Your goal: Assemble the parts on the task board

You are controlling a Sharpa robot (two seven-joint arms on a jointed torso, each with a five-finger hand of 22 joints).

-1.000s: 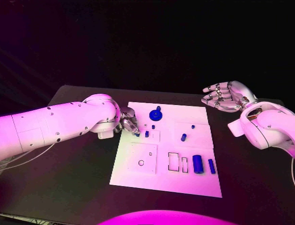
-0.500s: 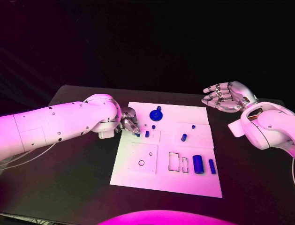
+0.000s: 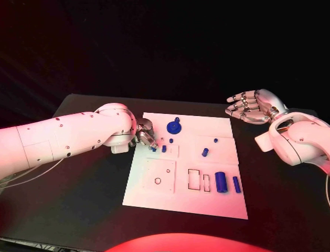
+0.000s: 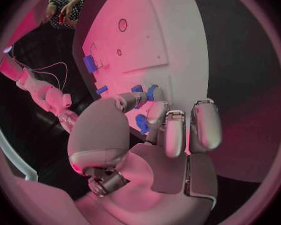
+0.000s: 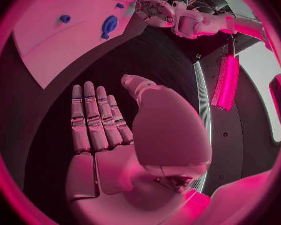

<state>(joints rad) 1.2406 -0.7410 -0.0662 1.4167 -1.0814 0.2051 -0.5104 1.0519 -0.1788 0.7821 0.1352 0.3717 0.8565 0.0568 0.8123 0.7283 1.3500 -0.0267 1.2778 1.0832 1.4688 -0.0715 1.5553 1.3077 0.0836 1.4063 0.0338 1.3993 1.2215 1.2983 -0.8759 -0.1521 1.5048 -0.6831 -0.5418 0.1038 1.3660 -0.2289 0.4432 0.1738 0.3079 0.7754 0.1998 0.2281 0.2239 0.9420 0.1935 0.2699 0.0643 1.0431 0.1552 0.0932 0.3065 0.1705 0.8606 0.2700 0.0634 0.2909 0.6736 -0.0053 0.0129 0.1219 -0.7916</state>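
Parts on task board — mid-table

The left hand has stayed in place near the left edge of the white board over the last second. A second ago its fingertips hung right over the small blue peg near the board's upper left; now they are still right over that peg. In the left wrist view the fingers are curled in close to a small blue piece beside them; whether they touch it cannot be told.
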